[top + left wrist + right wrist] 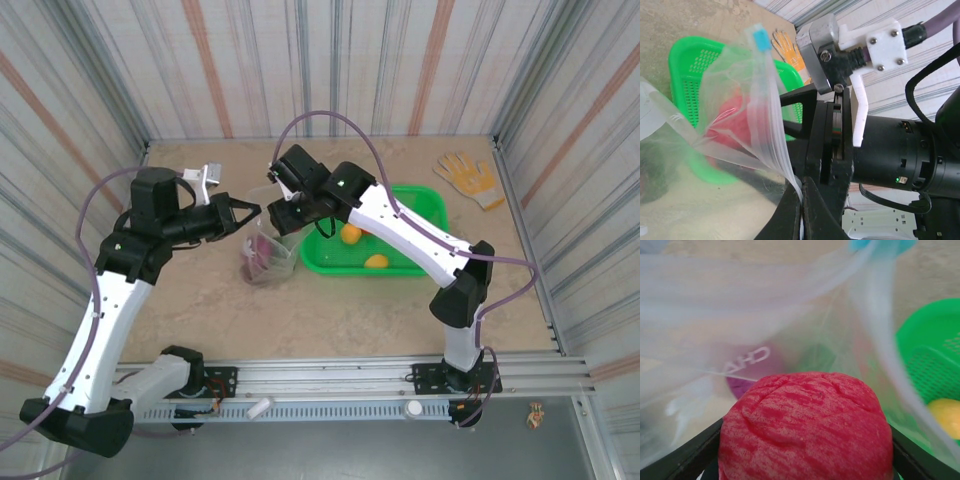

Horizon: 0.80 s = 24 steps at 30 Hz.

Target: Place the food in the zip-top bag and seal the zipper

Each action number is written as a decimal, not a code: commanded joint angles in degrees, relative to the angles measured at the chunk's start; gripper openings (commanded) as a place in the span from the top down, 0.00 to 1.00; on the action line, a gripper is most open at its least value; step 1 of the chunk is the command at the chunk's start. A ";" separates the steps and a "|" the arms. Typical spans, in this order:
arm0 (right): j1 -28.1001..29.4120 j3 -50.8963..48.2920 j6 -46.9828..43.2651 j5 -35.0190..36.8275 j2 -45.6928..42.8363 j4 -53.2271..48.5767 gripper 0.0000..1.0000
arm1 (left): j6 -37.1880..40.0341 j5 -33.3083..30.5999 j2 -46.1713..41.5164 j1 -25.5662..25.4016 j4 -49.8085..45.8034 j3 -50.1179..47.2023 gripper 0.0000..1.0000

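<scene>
Your left gripper [801, 205] is closed, pinching the zipper [771, 125] and holding the bag [266, 256] upright just beside the green basket [425, 200]. Your right gripper [285, 214] is clamped on a red fruit [805, 425] at the bag's open top. Two yellow pieces [351, 234] lie in the basket.

walls [330, 60]: corrugated grey-white panels, orange stripes, on three sides | tabletop [330, 310]: beige, marbled | near edge: aluminium rail [340, 372] | light: even

The zip-top bag [268, 255] is set near the table's [330, 320] middle, the basket [432, 200] just to its right with fruits [351, 234] [376, 262] inside; a glove [468, 177] is laid at the far right corner
</scene>
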 commanded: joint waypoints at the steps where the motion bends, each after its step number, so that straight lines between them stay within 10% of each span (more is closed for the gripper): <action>1: 0.62 1.70 0.20 9.70 -0.38 -3.23 0.30 | 1.53 -0.08 -0.89 -0.25 -0.04 2.25 1.00; 14: 1.76 1.65 -0.94 11.92 -2.18 -3.52 0.02 | 0.82 -0.57 -0.20 -0.25 -0.45 2.60 1.00; 24: 1.43 -1.31 -3.33 2.62 -9.48 2.35 0.18 | 2.53 -1.90 -0.57 -0.24 -2.82 2.56 1.00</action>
